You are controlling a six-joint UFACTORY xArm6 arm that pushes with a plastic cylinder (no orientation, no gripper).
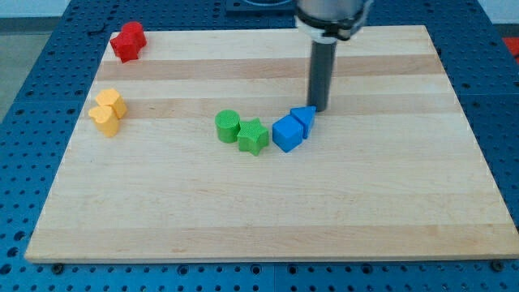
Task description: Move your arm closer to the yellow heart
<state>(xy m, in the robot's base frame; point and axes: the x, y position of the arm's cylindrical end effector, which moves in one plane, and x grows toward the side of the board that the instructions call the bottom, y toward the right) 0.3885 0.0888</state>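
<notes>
While a dark rod comes down from the view's top, my tip [317,109] rests on a pale wooden counter [268,211] that sits on a blue pegboard base [24,162]. This arm carries no claw at all, only the straight rod, so nothing opens, closes or grips. My tip stands at the upper edge of a small blue block [304,118], touching it or very nearly so; its exact shape is hard to make out. Just below and to the left, pressed against it, is a blue cube [287,133]. Further to the view's left lie a green star [253,136] and a green cylinder [228,126], side by side and touching.

Near the counter's left edge, well apart from my tip, is the yellow heart [105,120]. A second yellow block [112,101] touches it from above; its shape is unclear. A red star and a round red block behind it sit touching in the top left corner.
</notes>
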